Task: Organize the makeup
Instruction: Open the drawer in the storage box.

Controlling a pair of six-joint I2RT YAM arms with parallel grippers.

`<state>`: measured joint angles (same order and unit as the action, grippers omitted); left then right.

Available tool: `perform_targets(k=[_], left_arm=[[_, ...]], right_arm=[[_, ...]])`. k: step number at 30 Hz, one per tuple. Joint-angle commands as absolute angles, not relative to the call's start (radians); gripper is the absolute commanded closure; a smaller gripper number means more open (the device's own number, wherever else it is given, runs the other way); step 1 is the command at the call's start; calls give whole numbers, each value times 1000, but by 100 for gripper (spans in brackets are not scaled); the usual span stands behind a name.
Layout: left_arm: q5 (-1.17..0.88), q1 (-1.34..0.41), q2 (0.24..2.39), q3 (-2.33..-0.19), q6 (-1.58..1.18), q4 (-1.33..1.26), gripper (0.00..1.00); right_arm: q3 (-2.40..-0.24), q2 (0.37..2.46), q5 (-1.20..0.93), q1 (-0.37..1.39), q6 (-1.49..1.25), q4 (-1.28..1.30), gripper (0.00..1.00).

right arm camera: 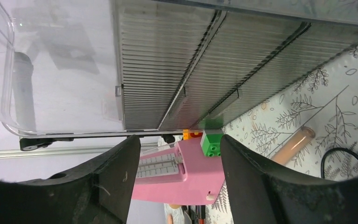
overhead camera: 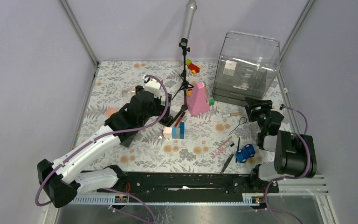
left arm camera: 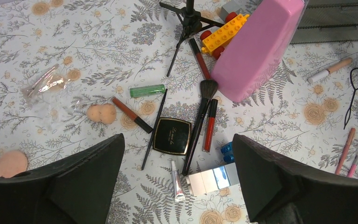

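Compact [left arm camera: 171,136] lies flat on the cloth [left arm camera: 37,42], directly under my left pincer [left arm camera: 178,140], which is spread wide and empty. It looks rigid, light and slick, so I'd pinch its 2 opposite edges, clear of the brush [left arm camera: 201,114] alongside.

Compact [left arm camera: 171,136]: glossy black lid. Green tube [left arm camera: 147,90]: translucent plastic. Sponges [left arm camera: 101,113]: matt, foam-like. Drawer box [overhead camera: 247,65]: clear ribbed plastic. Surface [left arm camera: 51,42]: matt floral print.
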<state>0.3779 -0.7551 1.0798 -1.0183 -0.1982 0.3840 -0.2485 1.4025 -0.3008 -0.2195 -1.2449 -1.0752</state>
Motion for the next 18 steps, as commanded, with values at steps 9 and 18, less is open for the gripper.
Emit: perform_targets(k=[9, 18], left_arm=[[371, -752, 1076, -1008, -184, 338, 5], [374, -752, 1083, -1008, -181, 339, 5]], right_arm=[[-322, 1837, -346, -171, -1459, -1675, 42], [-334, 1858, -329, -155, -1411, -1677, 41]])
